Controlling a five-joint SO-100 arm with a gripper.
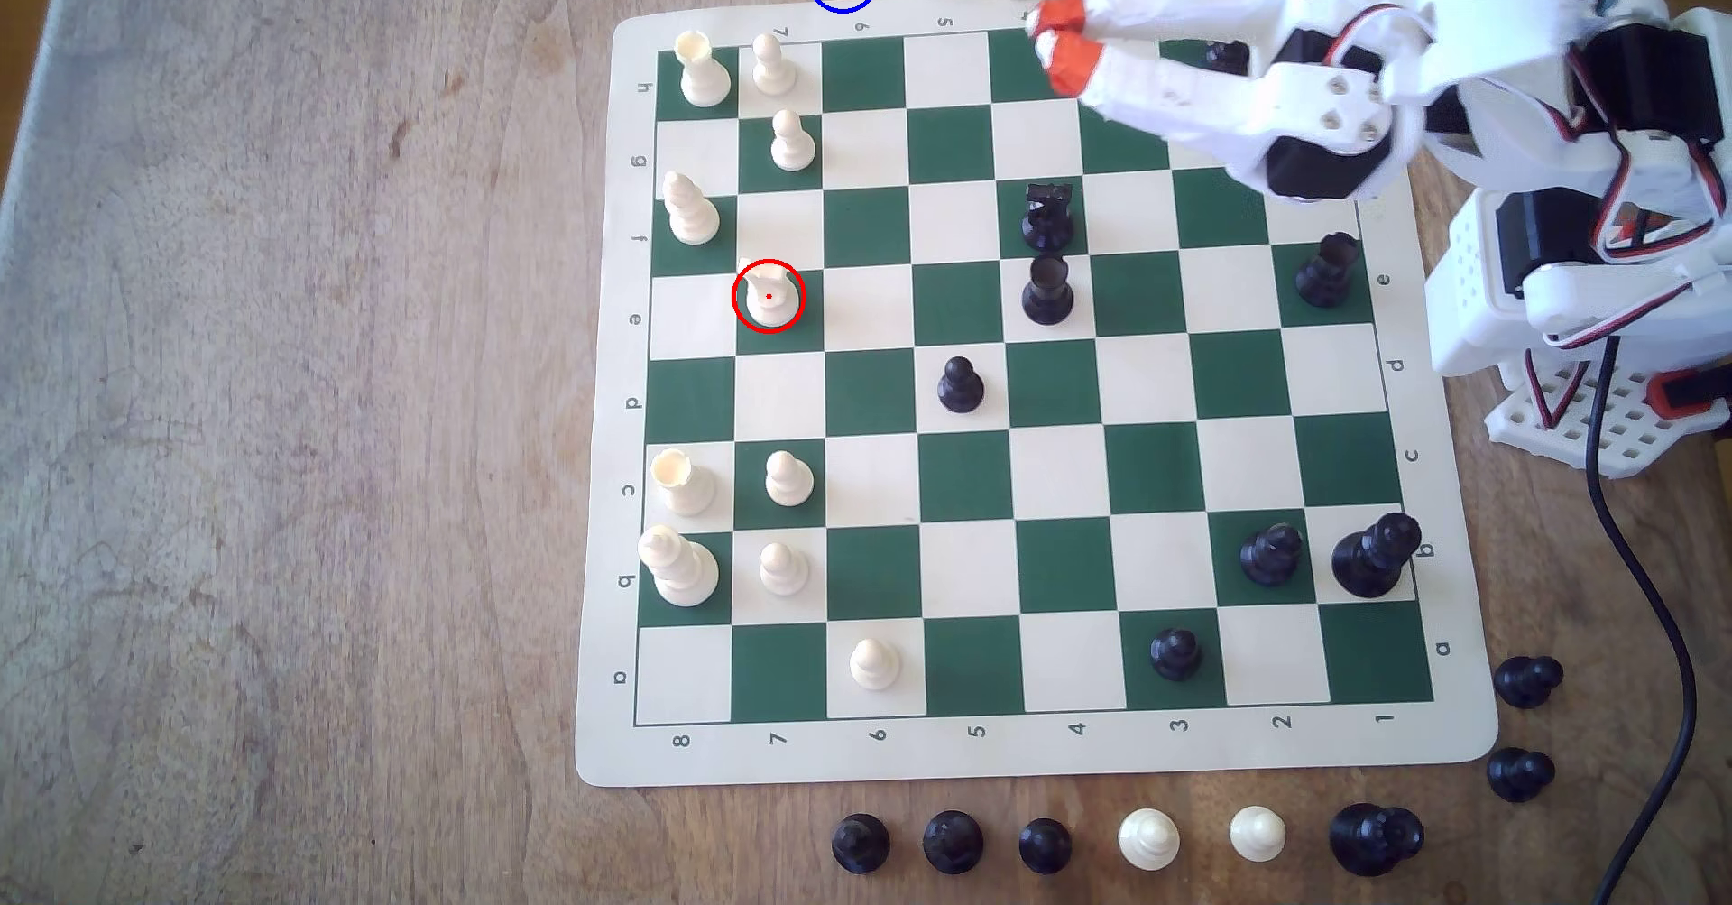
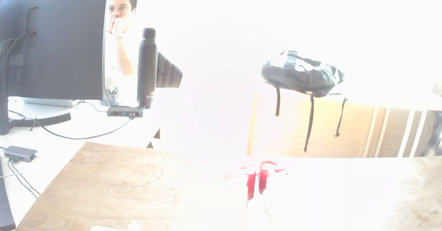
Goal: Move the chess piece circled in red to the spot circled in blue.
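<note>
Cream-white plastic knight (image 1: 768, 294) stands upright, round-based, on a green square.

Red-tipped jaws together (glare-washed) above wood tabletop (image 2: 107, 185)

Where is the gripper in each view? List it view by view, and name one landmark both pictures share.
Exterior view: the gripper hangs over the board's far edge, towards the exterior view's right, with its orange tips close together and holding nothing.
Wrist view: the gripper shows as two red tips in heavy glare, pressed together.
Shared landmark: the brown wood tabletop.
</note>
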